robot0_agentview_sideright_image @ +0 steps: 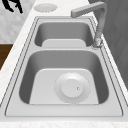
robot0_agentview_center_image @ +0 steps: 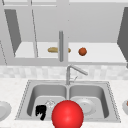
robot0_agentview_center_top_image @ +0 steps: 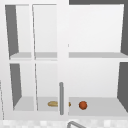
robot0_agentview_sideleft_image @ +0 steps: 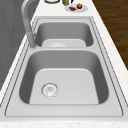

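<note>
My left robot hand (robot0_agentview_center_image: 40,112) hangs in front of the near edge of the left basin (robot0_agentview_center_image: 45,100), fingers curled downward and pinching nothing; the right side view shows it (robot0_agentview_sideright_image: 13,5) out past the tabletop's (robot0_agentview_sideright_image: 25,32) near edge. Nearest it on the right is the red ball (robot0_agentview_center_image: 67,114), round with no long axis, just beside the hand but apart. Further right a plate (robot0_agentview_sideright_image: 72,88) lies flat in the right basin (robot0_agentview_center_image: 87,98). The left basin holds just its drain (robot0_agentview_sideleft_image: 49,89), leaving open room. Up on the cabinet shelf (robot0_agentview_center_top_image: 100,106) sit a bread loaf (robot0_agentview_center_top_image: 53,103), lengthwise left-right, and an orange ball (robot0_agentview_center_top_image: 83,105).
</note>
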Robot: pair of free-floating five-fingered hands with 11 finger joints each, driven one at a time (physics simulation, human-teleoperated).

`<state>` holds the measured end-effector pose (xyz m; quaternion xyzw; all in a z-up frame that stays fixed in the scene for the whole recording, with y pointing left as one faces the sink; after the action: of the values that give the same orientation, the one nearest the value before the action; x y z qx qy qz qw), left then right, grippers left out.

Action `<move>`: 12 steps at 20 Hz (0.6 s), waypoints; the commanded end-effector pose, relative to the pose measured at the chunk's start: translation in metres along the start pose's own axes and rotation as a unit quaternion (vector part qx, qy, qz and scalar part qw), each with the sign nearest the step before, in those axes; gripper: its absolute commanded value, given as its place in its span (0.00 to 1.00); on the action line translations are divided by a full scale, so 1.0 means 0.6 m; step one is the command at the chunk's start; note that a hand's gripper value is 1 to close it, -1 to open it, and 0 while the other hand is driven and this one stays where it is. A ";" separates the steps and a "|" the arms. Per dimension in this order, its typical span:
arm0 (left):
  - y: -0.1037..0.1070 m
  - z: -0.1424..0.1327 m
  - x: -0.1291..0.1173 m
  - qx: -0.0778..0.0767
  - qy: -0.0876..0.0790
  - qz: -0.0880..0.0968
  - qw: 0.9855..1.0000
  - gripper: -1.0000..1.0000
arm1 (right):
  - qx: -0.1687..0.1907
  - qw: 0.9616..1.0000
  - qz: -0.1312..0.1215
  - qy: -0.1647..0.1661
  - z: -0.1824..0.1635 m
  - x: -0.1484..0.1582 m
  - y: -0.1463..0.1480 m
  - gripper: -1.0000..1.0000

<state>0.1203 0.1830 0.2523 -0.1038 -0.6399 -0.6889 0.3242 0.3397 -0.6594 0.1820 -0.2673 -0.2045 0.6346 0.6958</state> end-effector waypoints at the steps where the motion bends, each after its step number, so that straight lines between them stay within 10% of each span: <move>1: 0.000 0.000 0.000 0.000 0.000 0.000 1.000 0.50 | -0.005 1.000 -0.001 0.000 0.018 -0.002 -0.008 0.00; 12: 0.000 0.000 0.000 0.000 0.000 0.000 1.000 0.50 | 0.002 1.000 0.006 0.006 0.080 0.013 -0.055 0.00</move>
<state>0.1203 0.1830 0.2523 -0.1038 -0.6399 -0.6889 0.3242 0.3360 -0.6533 0.2264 -0.2706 -0.1983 0.6376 0.6935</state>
